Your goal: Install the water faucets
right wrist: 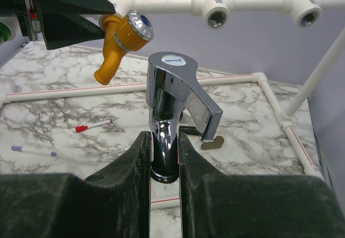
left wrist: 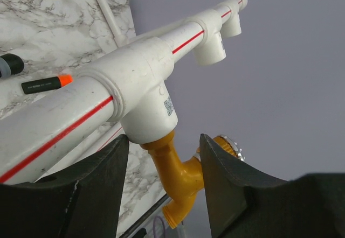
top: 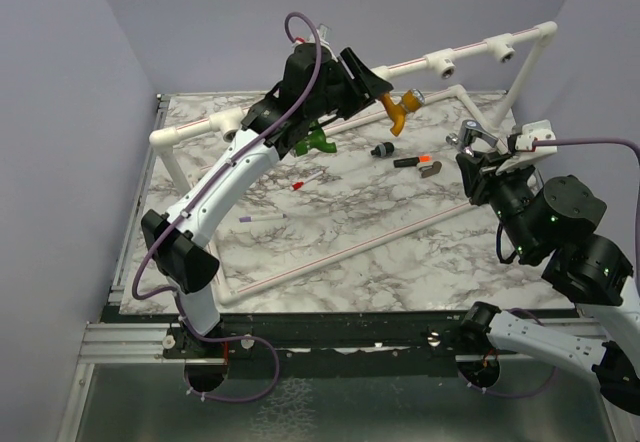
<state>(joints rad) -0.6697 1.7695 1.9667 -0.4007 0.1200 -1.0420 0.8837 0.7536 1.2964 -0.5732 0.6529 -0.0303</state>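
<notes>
The mustard-orange faucet (top: 398,110) hangs from a white tee (left wrist: 145,87) on the raised pipe, its silver knob (right wrist: 139,27) facing me. My left gripper (top: 378,86) is open, with a finger on either side of that faucet (left wrist: 180,179). My right gripper (top: 482,159) is shut on the stem of the grey metal faucet (right wrist: 172,92) and holds it upright above the table at the right (top: 470,139). The green faucet (top: 318,143) hangs from the raised pipe under the left arm.
Two free tees (right wrist: 217,13) (right wrist: 307,13) sit further right on the raised pipe. A red-tipped stick (top: 308,178), a purple-tipped stick (top: 262,218), an orange-tipped black marker (top: 412,161) and a small black part (top: 381,150) lie on the marble. A low pipe frame (top: 330,260) borders the table.
</notes>
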